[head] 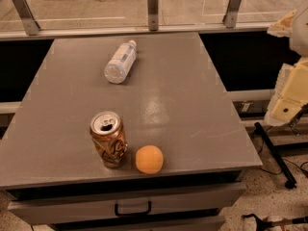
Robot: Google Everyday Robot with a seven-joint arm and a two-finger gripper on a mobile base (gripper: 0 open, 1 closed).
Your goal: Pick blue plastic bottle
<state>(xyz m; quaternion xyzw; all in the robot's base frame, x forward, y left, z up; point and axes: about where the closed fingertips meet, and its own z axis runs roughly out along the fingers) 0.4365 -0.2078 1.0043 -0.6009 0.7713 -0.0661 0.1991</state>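
Note:
The blue plastic bottle point(120, 61) is clear and ribbed with a white cap and a pale label. It lies on its side at the far middle of the grey table point(192, 105), cap pointing away. My gripper point(287, 97) shows as cream-coloured parts at the right edge of the view, off the table's right side. It is well apart from the bottle and holds nothing that I can see.
An orange-brown drink can point(108, 138) stands upright near the front left. An orange ball-like fruit point(149, 159) sits just right of it. A drawer handle point(132, 209) is below the front edge. A railing with metal posts point(152, 8) runs behind the table.

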